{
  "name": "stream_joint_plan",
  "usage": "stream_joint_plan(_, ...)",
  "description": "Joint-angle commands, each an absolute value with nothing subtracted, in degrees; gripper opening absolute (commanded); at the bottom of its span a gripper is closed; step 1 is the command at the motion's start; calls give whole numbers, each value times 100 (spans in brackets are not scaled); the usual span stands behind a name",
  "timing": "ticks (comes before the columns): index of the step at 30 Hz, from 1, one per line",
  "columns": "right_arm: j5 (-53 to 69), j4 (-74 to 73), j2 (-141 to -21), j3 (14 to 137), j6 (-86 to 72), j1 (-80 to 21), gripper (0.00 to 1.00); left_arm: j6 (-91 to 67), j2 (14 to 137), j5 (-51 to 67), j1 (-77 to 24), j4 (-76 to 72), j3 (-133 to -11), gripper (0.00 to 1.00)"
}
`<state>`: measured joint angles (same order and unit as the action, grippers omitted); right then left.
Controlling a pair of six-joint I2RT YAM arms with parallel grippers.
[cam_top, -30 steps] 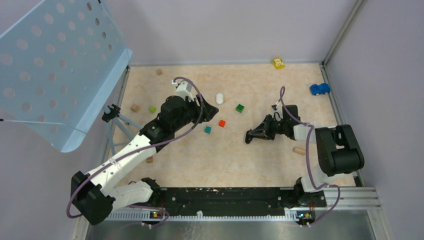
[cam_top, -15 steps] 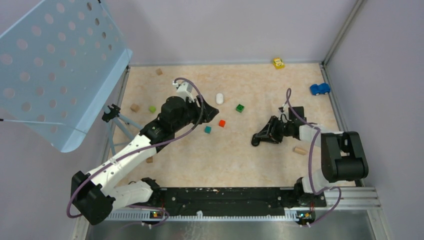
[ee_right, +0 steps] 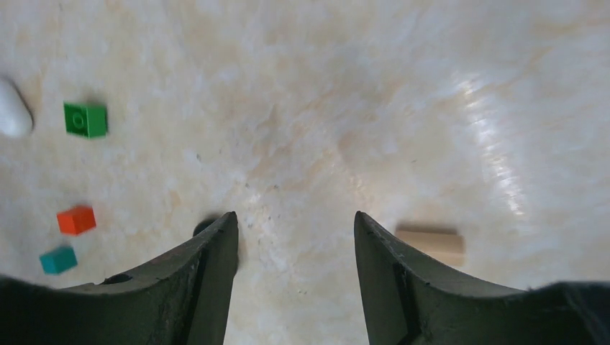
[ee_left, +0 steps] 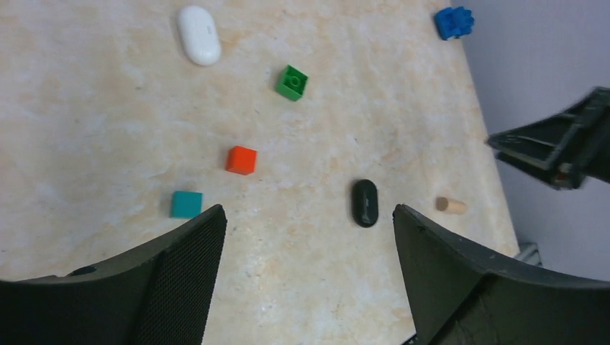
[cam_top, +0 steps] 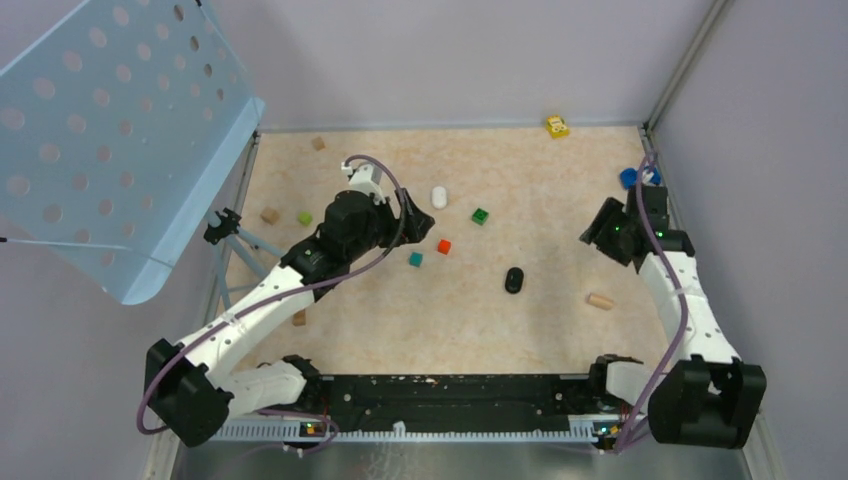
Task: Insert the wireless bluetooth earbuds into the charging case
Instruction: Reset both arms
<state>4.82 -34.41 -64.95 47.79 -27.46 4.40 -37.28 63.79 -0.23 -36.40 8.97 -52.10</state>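
Blue perforated panel [cam_top: 110,130]: propped at a tilt over the far-left corner, outside the table [cam_top: 480,330] edge.
Tan cubes: one [cam_top: 318,143] near the back wall, one [cam_top: 268,215] at the left edge, just beside a light green cube [cam_top: 304,217].
Left gripper [ee_left: 308,219]: released, fingers wide apart with nothing between them; reached out over the middle of the table.
Teal cube [ee_left: 186,204]: on the table near the left gripper, with a red cube [ee_left: 241,159] just beside it to the right.
White pill-shaped case [ee_left: 199,34]: lying flat past the left gripper, near it but not touching; I cannot tell whether it is sealed.
Dark green cube [ee_left: 291,82]: right of the white case, apart from it.
Black pill-shaped case [ee_left: 365,203]: lying flat on bare table, between the red cube and a wooden peg [ee_left: 450,205], touching neither; well apart from both grippers.
Yellow toy car [cam_top: 557,126]: against the back wall.
Right gripper [ee_right: 295,223]: released, fingers spread and holding nothing; positioned at the right edge of the table, past the wooden peg.
Blue toy car [cam_top: 640,177]: at the right wall, near the right gripper and partly behind its cable.
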Motion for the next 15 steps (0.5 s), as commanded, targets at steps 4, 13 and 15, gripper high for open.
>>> stream_joint_plan(4,-1405,-4431,-5809,5890,-2699,466,57,-3352,6678,-1085,-3476,1653,-5975,99)
stream_joint_plan(13,-1331,-3962,-5339,5601,-2541,466,57,-2946,6762,-1464,-3473,2072,-6266,99)
stream_joint_plan(15,-1303,-3896,-5304,5539,-2540,466,57,-2944,6661,-1514,-3474,1986,-6171,99)
